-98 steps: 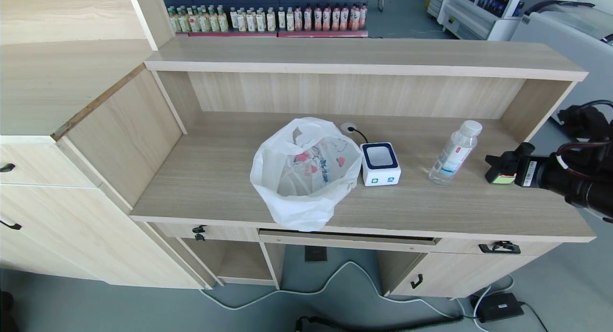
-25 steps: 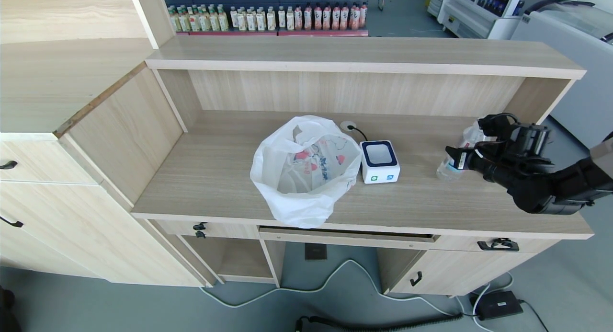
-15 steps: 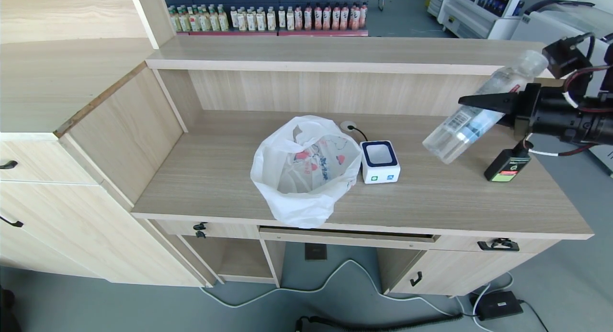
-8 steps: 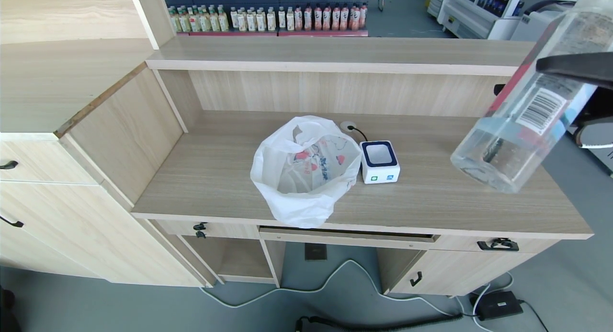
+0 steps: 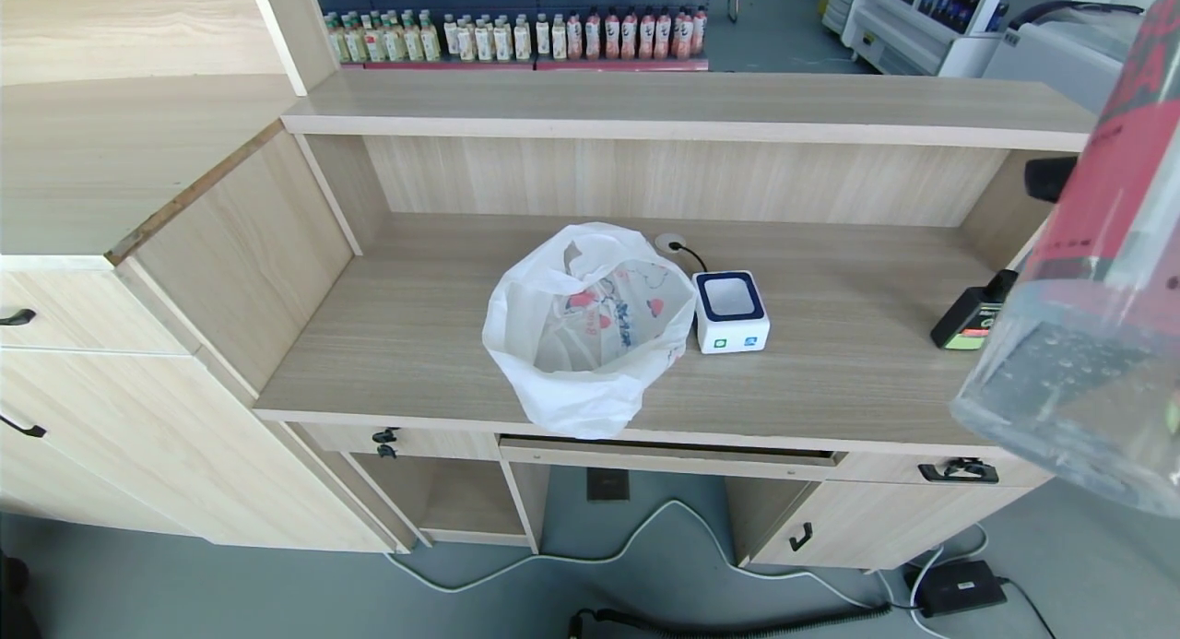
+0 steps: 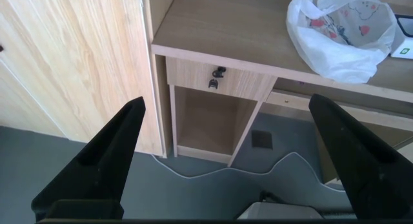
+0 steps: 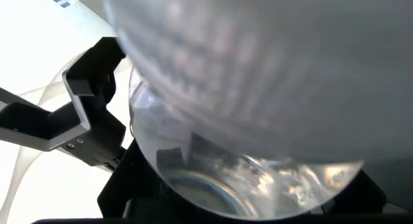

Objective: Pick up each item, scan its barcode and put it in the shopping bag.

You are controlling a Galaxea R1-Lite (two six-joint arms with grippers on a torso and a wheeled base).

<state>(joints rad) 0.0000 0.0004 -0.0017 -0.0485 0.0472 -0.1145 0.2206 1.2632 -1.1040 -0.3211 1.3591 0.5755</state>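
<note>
Water bottle [image 5: 1088,344]: clear, tilted, up in the air at the far right, very close to the head camera and well apart from the counter [image 5: 415,344]; red label band round it, print too blurred to read. Clamped in the right gripper [image 7: 245,172], dark fingers [image 7: 90,121] at its sides. Left gripper [image 6: 239,159]: spread wide, holding nothing, higher than a keyed drawer [image 6: 219,79]. White shopping bag [image 5: 590,330]: open-mouthed mid-counter, printed with red hearts and blue marks. Just beside it, a white scanner [image 5: 731,313] with small green and blue icons. At the counter's right end, a small black bottle with a green and red sticker
</note>
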